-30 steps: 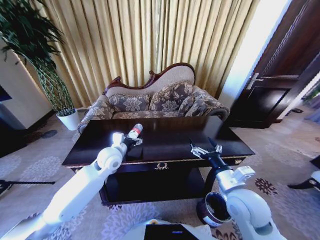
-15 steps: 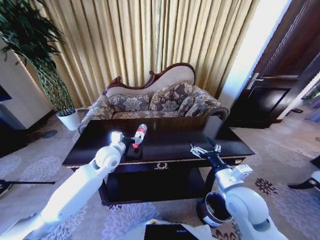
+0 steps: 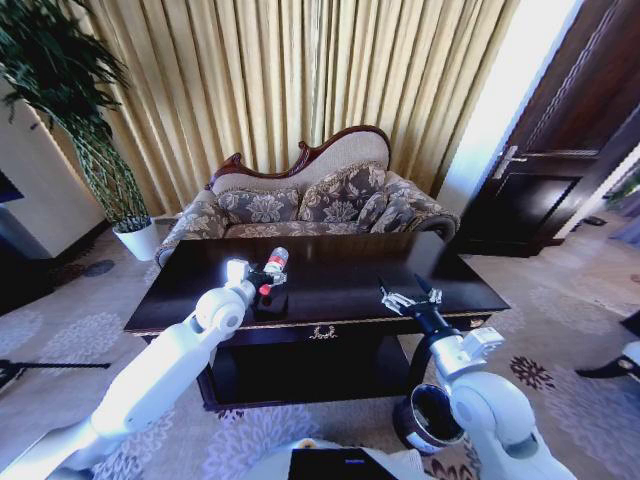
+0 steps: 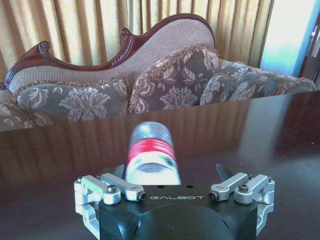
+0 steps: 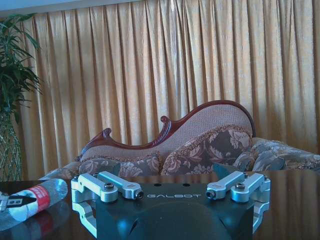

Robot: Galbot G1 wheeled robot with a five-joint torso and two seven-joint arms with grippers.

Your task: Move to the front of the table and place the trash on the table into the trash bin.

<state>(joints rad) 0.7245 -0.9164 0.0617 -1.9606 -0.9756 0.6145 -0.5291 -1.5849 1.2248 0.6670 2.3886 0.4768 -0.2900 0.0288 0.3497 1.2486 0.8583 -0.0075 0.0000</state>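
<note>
Clear plastic bottle [image 3: 275, 264] with a red label band sat between the jaws of the left gripper [image 3: 268, 277], on the dark glossy worktop [image 3: 340, 280], near its front-left part. Left wrist view: bottle [image 4: 151, 156] pointed away from the camera, blurred, with the jaw tips either side of it. Jaws looked wide open around the body near the label; actual contact was hidden behind the gripper housing, so that's a judgement.

Handling, my read: looked empty, so light. Thin wall, would dent under squeeze. Smooth and round, likely to roll or twist in the grip if held off-centre. Best hold is across the labelled mid-body, where it's widest and the label adds some friction. Cap end too narrow. Not fragile; a drop just means a re-pick.

Right gripper [image 3: 408, 297] hovered over the front-right part of the worktop, jaws spread, nothing in them. Right wrist view caught the bottle [image 5: 33, 198] side-on, its reflection showing in the polished top below.

Trash bin [image 3: 428, 418] stood on the carpet by the front-right corner of the table, partly hidden behind the right arm. Bottle was well apart from it, on the other side.

Readable text: "GALBOT" on both gripper housings. Bottle label print not legible.
</note>
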